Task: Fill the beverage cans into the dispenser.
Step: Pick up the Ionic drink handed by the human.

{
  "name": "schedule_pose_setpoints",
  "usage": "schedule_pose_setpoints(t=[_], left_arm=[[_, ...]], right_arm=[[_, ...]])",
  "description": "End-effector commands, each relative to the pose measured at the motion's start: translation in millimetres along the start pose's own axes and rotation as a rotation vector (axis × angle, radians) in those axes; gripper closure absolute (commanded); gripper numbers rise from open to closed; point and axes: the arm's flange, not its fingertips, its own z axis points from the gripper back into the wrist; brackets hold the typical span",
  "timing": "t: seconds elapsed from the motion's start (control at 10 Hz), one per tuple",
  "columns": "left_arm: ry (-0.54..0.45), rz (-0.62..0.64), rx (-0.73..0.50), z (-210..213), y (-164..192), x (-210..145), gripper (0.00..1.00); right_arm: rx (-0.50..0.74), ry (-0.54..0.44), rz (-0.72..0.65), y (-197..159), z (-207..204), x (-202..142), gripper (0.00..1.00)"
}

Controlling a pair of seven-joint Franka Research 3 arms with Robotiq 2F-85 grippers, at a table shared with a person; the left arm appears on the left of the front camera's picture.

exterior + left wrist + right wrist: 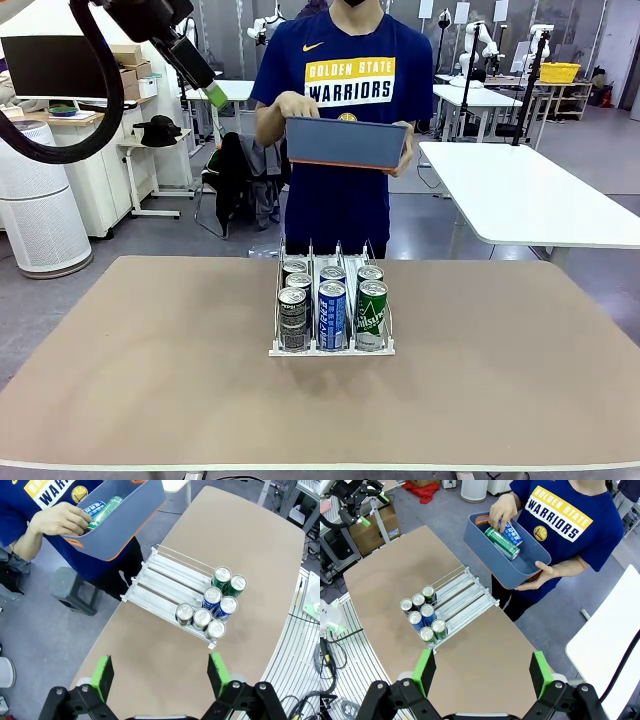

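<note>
**A:** Where's the rack?

**B:** The clear rack (330, 351) sits on the tabletop (150, 370), about midway across. Its three lanes run from the person's side toward the robot's.

**A:** What's in it?

**B:** Seven cans (331, 315), all upright and bunched at the end nearest the robot. There are three dark ones in the robot's left lane, two blue in the middle and two green in the right.

**A:** Any other cans?

**B:** Yes. The person (345, 60) stands at the far side holding a blue-grey tub (345, 143) in front of the chest, off the tabletop. From the right wrist, a green can (502, 543) lies on its side in the tub. A blue can (512, 532) lies just beside it, under one hand (501, 514) that reaches in. The other hand (547, 571) grips the tub's opposite side.

**A:** And the left fingers?

**B:** In the front view the left fingers (215, 96) hang high at the upper left, well apart from the rack. In the left wrist view the green pads stand wide apart with nothing between them. The tabletop and rack lie far below.

**A:** The right fingers?

**B:** The right fingers (424, 672) are spread just as wide and hold nothing. They hang high above the tabletop, well apart from both rack and tub.
</note>
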Motion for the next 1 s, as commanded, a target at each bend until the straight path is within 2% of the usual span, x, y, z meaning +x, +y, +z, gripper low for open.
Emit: schedule_pose_setpoints(t=[0.0,0.5,0.9], left_arm=[[0.002,0.001,0.019,-3.0,-2.8,2.0,0.00],[-0.052,0.063,-0.035,-5.7,-8.1,1.2,0.00],[-0.024,0.049,-0.020,-3.8,-6.2,5.7,0.00]], right_arm=[[0.009,0.001,0.000,1.2,-0.6,0.4,0.00],[0.009,0.001,0.000,1.2,-0.6,0.4,0.00],[0.009,0.001,0.000,1.2,-0.6,0.4,0.00]])
